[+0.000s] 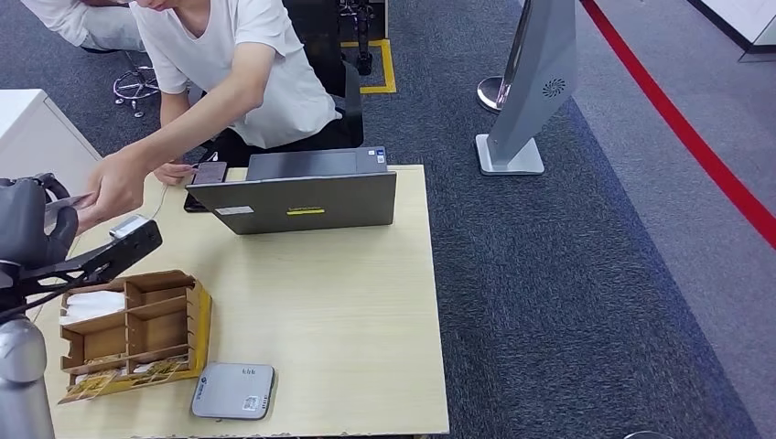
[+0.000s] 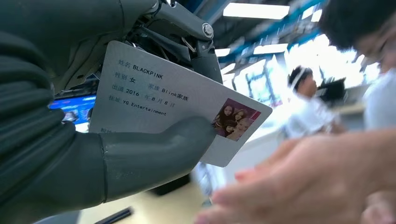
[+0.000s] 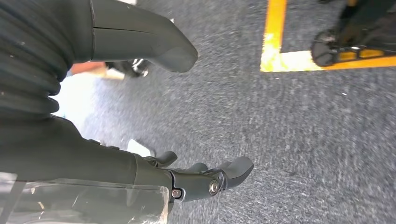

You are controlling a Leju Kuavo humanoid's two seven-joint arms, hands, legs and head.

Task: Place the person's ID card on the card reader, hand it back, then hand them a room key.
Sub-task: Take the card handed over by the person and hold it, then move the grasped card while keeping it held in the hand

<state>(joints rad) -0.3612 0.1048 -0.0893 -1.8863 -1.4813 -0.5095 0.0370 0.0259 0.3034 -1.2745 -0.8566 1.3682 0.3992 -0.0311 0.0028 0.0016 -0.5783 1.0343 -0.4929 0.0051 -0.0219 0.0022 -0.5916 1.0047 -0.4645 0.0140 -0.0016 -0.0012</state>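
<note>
My left hand [image 1: 38,230] is raised over the table's left edge and pinches a white ID card [image 2: 173,107] between the thumb [image 2: 154,154] and the darker fingers behind it. The card carries printed text and a small photo. A person's hand [image 1: 114,186] reaches in right next to the card's free end [image 2: 317,179]; I cannot tell whether it touches. The grey card reader [image 1: 233,390] lies flat near the table's front edge. My right hand [image 3: 116,163] hangs over dark carpet with its fingers apart, holding nothing.
A cardboard organiser [image 1: 133,334] with compartments stands at the table's front left, beside the reader. A grey laptop [image 1: 307,197] sits at the back edge, a phone [image 1: 209,174] under the person's other hand. The person in a white T-shirt [image 1: 247,64] sits behind the wooden table [image 1: 366,311].
</note>
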